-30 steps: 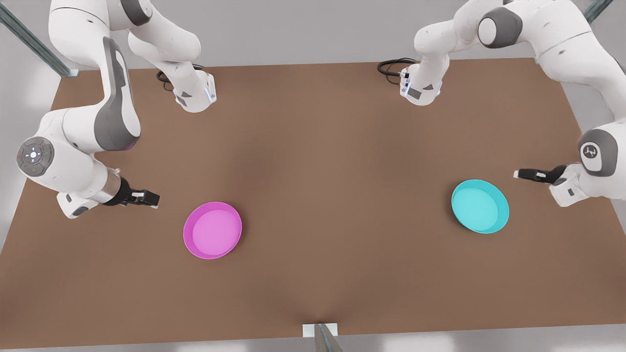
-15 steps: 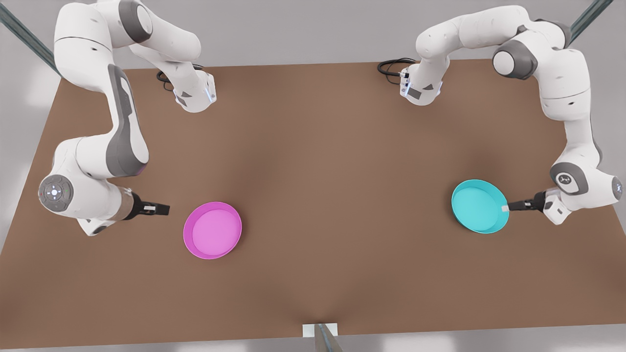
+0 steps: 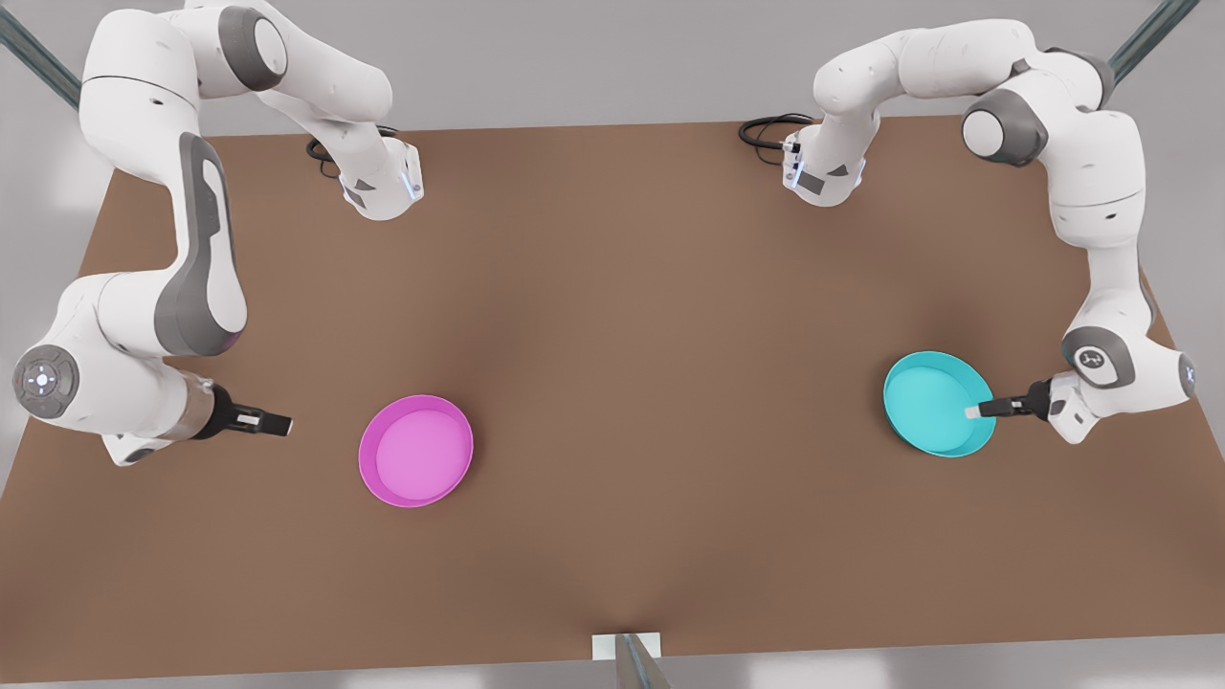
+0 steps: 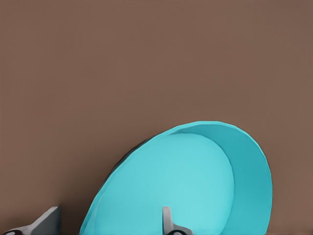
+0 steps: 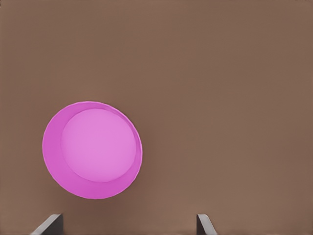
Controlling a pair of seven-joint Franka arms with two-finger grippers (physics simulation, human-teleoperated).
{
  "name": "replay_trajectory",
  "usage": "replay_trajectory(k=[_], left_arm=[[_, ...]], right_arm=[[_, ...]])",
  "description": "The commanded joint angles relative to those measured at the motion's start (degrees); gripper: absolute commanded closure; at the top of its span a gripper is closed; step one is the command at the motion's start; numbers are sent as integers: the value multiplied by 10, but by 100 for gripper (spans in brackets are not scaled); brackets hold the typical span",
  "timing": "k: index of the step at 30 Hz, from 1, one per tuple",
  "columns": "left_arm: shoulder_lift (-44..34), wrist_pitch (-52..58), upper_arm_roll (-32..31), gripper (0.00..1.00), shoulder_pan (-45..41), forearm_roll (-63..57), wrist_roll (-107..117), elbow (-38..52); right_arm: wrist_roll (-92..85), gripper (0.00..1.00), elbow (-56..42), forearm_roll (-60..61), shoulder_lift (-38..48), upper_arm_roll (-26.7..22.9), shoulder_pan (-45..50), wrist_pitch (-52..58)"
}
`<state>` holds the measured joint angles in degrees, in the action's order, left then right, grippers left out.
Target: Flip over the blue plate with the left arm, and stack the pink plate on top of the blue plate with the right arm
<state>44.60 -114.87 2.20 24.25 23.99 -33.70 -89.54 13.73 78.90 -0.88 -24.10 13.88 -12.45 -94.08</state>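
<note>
Our left gripper (image 3: 974, 412), fingers spread, straddles the rim of the blue plate (image 3: 933, 402) at the front view's right. We should seat deeper before pinching. Our right gripper (image 3: 278, 423), also spread, waits near the pink plate (image 3: 415, 450).

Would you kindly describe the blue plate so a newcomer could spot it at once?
On the brown table, look to the front view's right, beside the left claw. The blue plate is the round cyan dish whose rim that claw straddles, unlike the pink plate.
</note>
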Motion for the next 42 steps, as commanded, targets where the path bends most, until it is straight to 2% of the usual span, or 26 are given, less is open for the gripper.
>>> replay_trajectory(k=[1, 2, 3, 4, 5, 6, 14, 22, 27, 42], left_arm=[[1, 0, 0, 1, 0, -1, 0, 0], [2, 0, 0, 1, 0, -1, 0, 1], [2, 0, 0, 7, 0, -1, 0, 1], [2, 0, 0, 17, 0, -1, 0, 1], [2, 0, 0, 33, 0, -1, 0, 1], [2, 0, 0, 38, 0, -1, 0, 1], [3, 0, 1, 55, 0, -1, 0, 0], [7, 0, 0, 58, 0, -1, 1, 1], [7, 0, 0, 64, 0, -1, 1, 1], [10, 1, 1, 66, 0, -5, -8, 1]], right_arm=[[2, 0, 0, 0, 0, 0, 1, 3], [4, 0, -1, 0, 0, 1, 3, 24], [5, 0, 0, -1, 0, 1, 5, 33], [7, 0, 0, 0, 0, 1, 6, 43], [6, 0, 1, 0, 0, 1, 3, 47], [6, 0, 0, 1, 0, 1, 3, 56], [4, 0, -2, 0, 0, 2, 6, 72], [-6, 0, -8, 3, 0, 3, -1, 72], [3, 0, -5, 4, -1, 4, 16, 72], [-5, 0, -8, 10, -1, 4, 16, 87]])
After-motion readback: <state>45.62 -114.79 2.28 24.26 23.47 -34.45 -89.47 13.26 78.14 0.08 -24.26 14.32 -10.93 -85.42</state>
